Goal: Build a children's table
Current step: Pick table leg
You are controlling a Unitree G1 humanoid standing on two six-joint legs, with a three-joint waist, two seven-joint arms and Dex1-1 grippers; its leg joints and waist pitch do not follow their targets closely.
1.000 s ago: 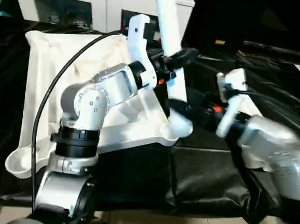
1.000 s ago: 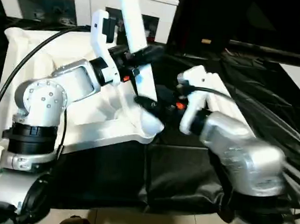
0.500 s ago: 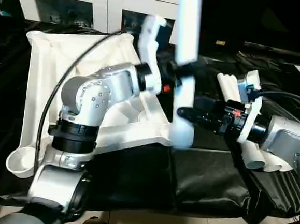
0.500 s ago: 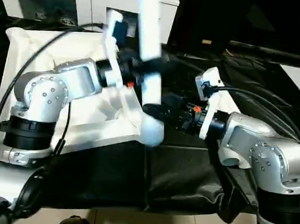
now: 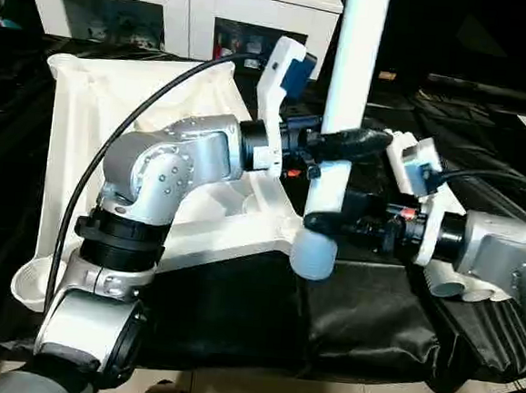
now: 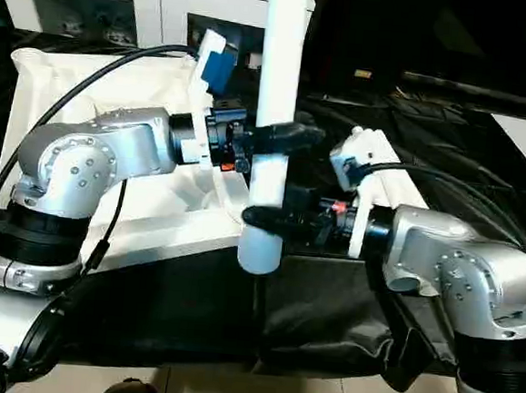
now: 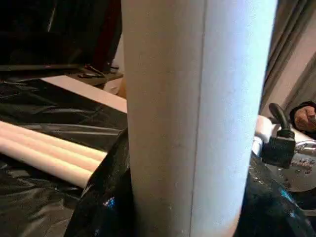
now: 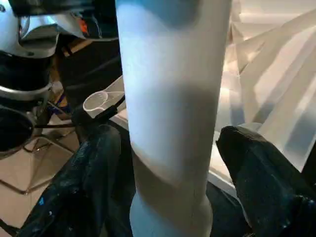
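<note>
The children's table top [image 5: 72,136] lies upside down on black cloth, ribbed underside up, with a round corner socket [image 5: 30,285] at its near left corner. I hold one white tapered leg [image 5: 355,67] nearly upright just beyond the top's near right corner. Its lower end hangs over the cloth. My left gripper [image 5: 363,141] is shut on the leg's middle, which stands between the black fingers [image 7: 103,207]. My right gripper [image 5: 320,221] is open and straddles the leg lower down. In the right wrist view one finger [image 8: 94,177] stands on each side of the tube.
Spare white legs [image 7: 44,150] lie side by side on the black cloth [image 5: 236,313] by my right forearm [image 5: 504,256]. A white cabinet with glass doors [image 5: 168,7] stands behind. A black cable arcs over my left arm. A person's hand [image 7: 307,116] shows at one edge.
The leg has swung from leaning left to nearly upright and shifted right with my left gripper. My right gripper has opened wider and now straddles the leg's lower part.
</note>
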